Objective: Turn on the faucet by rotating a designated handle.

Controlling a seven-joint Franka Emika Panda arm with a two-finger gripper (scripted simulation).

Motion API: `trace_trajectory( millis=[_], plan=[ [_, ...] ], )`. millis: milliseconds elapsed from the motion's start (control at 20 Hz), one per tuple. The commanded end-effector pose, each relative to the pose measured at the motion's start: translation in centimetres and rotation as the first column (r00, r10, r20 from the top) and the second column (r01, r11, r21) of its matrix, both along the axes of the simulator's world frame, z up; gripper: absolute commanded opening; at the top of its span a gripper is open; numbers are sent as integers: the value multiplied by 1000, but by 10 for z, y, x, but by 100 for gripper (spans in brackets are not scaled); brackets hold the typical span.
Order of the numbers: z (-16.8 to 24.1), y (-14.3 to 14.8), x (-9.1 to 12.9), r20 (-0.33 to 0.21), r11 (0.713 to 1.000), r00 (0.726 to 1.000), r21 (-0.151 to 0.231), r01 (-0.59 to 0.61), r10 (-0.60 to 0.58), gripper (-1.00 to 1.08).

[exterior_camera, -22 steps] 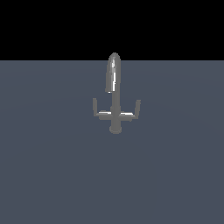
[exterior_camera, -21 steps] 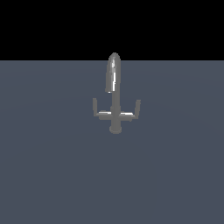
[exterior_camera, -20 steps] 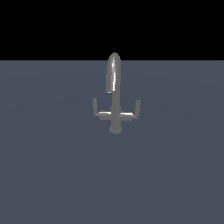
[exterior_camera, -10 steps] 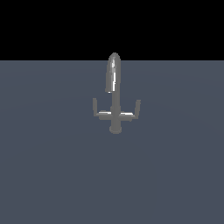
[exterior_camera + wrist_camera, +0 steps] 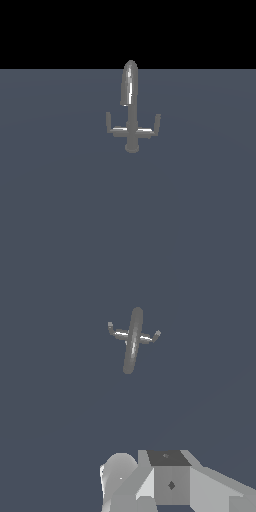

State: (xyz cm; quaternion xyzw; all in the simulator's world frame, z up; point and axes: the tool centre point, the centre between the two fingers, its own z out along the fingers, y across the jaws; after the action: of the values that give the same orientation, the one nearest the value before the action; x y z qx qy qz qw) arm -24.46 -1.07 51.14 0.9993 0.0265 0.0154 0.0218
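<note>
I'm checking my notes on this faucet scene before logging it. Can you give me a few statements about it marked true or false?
1. The faucet stands upright on the grey surface. True.
2. The hand is clamped on the handle. False: nothing touches the handle, and the exterior view shows no arm at all.
3. The faucet has two side arms with upturned tips. True: the handle on the exterior view's left, the other arm on its right.
4. Water is pouring from the spout. False: no water shows.
5. In the wrist view, the faucet lies apart from the arm's own parts. True.
</note>
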Motion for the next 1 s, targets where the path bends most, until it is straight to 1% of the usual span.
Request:
trace_trajectory(
  millis=[0, 300, 500, 700, 800, 950],
  plan=[
    [-2, -1, 3, -15, 999, 1000, -16, -28, 28, -100],
    [-8, -4, 13, -74, 988, 989, -67, -136, 131, -100],
    [-13, -6, 23, -136, 966, 966, -104, -236, 222, -100],
    [-19, -9, 34, -214, 926, 922, -132, -353, 321, -100],
    [-23, -10, 40, -256, 901, 894, -139, -411, 368, -100],
    [-28, -12, 50, -318, 857, 843, -142, -495, 434, -100]
  ],
)
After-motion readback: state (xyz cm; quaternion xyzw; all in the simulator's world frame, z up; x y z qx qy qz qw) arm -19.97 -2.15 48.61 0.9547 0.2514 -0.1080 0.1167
